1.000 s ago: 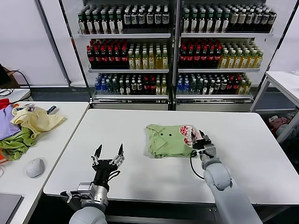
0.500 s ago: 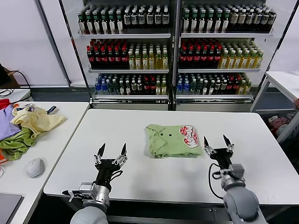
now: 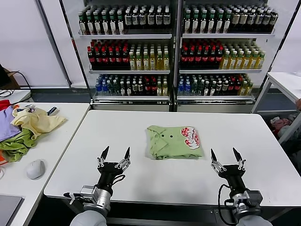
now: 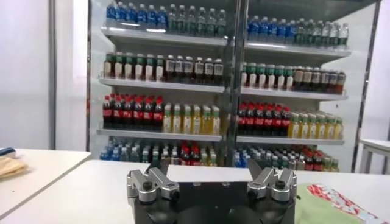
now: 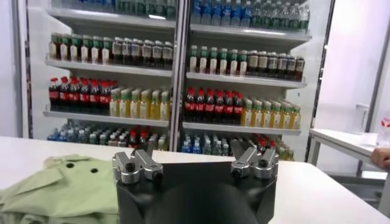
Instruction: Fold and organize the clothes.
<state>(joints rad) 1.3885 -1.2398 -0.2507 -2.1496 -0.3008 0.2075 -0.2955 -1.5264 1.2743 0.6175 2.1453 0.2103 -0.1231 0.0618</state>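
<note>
The clothes, a light green polo shirt (image 3: 173,141), lie folded into a neat rectangle in the middle of the white table (image 3: 141,179), collar buttons up and a red-and-white patch at its right end. The right wrist view shows the shirt (image 5: 61,185) off to one side; the left wrist view catches only an edge of the shirt (image 4: 332,207). My right gripper (image 3: 226,156) stands open near the table's front edge, right of the shirt and apart from it. My left gripper (image 3: 115,153) stands open near the front edge, left of the shirt. Both hold nothing.
A side table (image 3: 61,136) on the left carries a pale yellow garment (image 3: 35,120), a darker green cloth (image 3: 16,146) and a grey mouse (image 3: 35,168). Shelves of bottles (image 3: 176,47) fill the back wall. Another white table (image 3: 287,82) stands at far right.
My right gripper let go of the shirt's right end, opened, and drew back towards the table's front edge. The shirt stays folded. My left gripper shifted slightly right.
</note>
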